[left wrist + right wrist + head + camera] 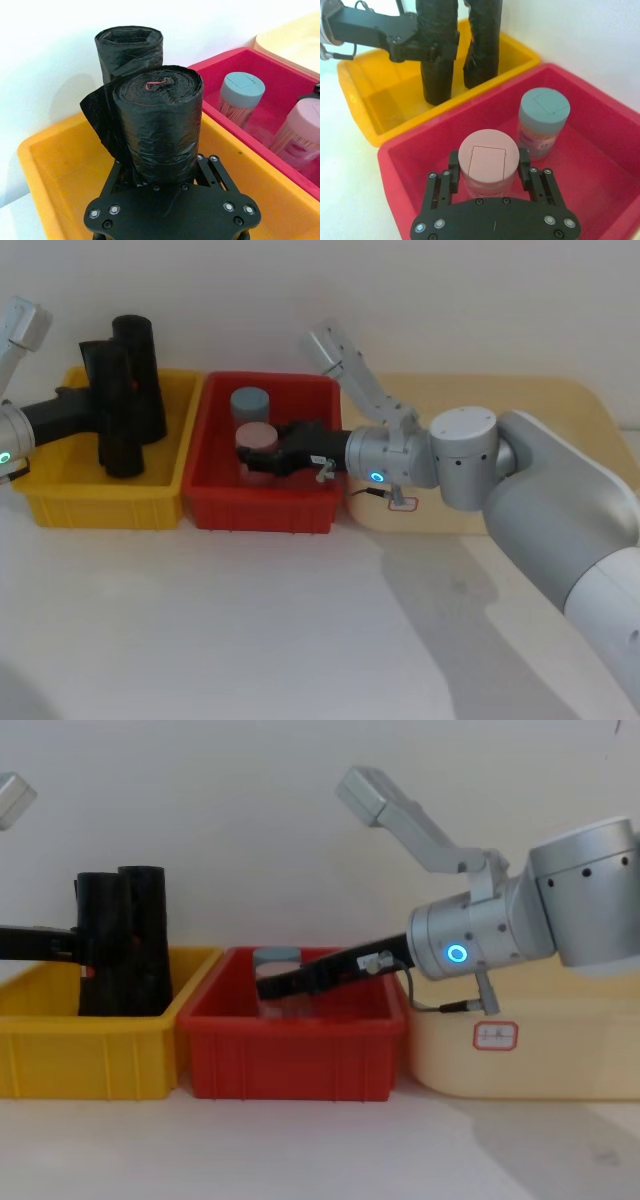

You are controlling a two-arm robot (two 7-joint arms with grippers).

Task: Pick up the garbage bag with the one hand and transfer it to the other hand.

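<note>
Shows the left gripper clamped on the bag roll, with fingers drawn in to the width of the roll and pressed on it from both sides at about mid-height. Holds the roll upright inside the yellow bin; cannot tell whether lifted off the bin floor. Carries a red mark at the core on top and a loose flap of outer sheet hanging off one side. Stands just beside a second roll, also upright in the same bin; contact between the two not clear. Judged light for its bulk, firm across the wound body and unlikely to crush, but glossy and slick, with an outer layer apt to slide or peel under the pads. Best taken square across the wound body, never by the flap, with the upper part left free for the receiving hand. Places the right gripper well apart in the red bin, spread wide and set around a pink-lidded jar, just beside it on both sides; pressure on the jar not clear. Leaves a grey-lidded jar a little farther on in that bin. Calls, by this reading, for a lift clear of the second roll and the bin wall ahead of any handover.
</note>
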